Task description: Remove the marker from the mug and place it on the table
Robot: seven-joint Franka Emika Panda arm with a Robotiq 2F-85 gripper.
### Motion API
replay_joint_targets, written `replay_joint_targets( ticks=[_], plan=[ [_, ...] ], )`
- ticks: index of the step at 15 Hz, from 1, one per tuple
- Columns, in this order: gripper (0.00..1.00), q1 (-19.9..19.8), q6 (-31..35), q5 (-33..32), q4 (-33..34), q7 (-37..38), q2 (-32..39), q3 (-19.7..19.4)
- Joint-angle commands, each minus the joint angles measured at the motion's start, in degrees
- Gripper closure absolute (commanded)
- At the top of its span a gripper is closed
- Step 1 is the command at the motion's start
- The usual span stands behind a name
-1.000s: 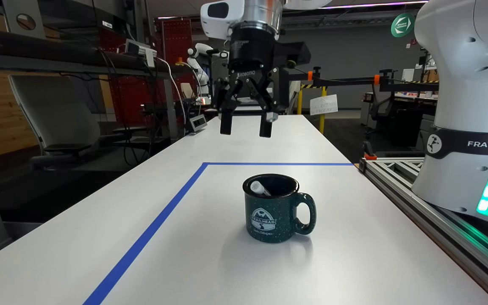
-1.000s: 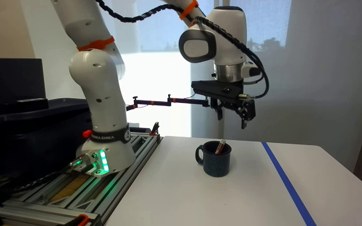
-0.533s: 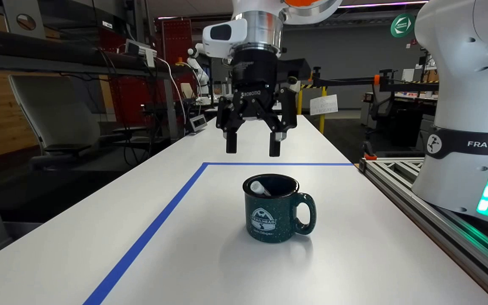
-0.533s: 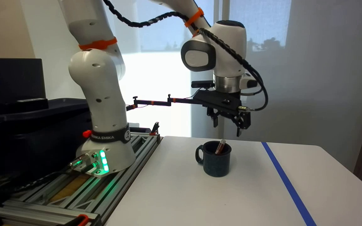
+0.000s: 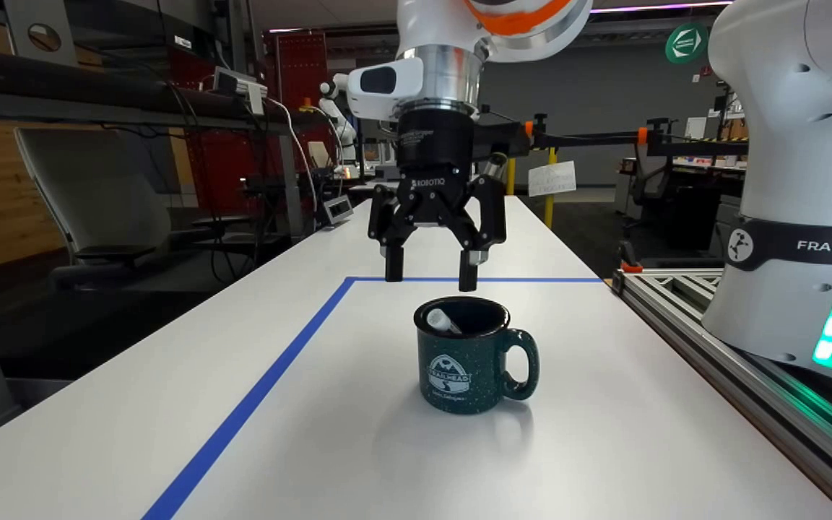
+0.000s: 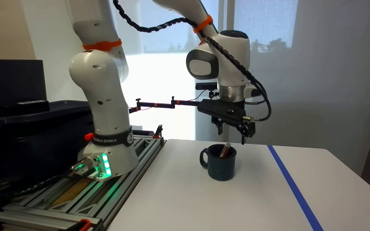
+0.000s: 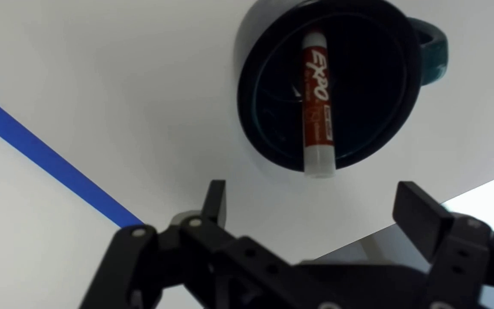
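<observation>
The dark teal mug point(image 5: 459, 372) stands upright on the white table point(image 5: 300, 433); the mug also shows in an exterior view point(image 6: 221, 169) and the wrist view point(image 7: 371, 86). The reddish-brown marker point(image 7: 317, 98) leans inside the mug, its pale end at the rim. It also shows in an exterior view point(image 6: 225, 150); only its pale end point(image 5: 441, 321) shows in an exterior view. My gripper point(image 5: 430, 283) is open and empty above the mug, touching nothing. In the wrist view, the marker's pale end lies ahead of the gap between the fingers point(image 7: 311, 193).
Blue tape point(image 5: 257, 386) runs along the table on the side away from the mug handle. The metal-railed bench point(image 6: 124, 192) with the white robot base point(image 6: 111, 160) borders the table on the handle side. A small grey device point(image 5: 338, 209) stands at the table's far edge.
My open gripper has come down toward the mug, quickly at first and then by a smaller amount. The mug and marker have not moved.
</observation>
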Motion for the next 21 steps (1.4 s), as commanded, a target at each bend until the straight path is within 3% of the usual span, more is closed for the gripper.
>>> replay_joint_targets(
  ticks=[1,19,21],
  plan=[
    [0.00,-2.6,-0.2,1.2,0.1,-1.0,0.4,2.8],
    [0.00,-6.1,-0.3,-2.1,0.4,0.3,0.9,5.8],
    [0.17,-6.2,-0.4,-2.4,0.4,0.4,0.9,6.0]
  ],
)
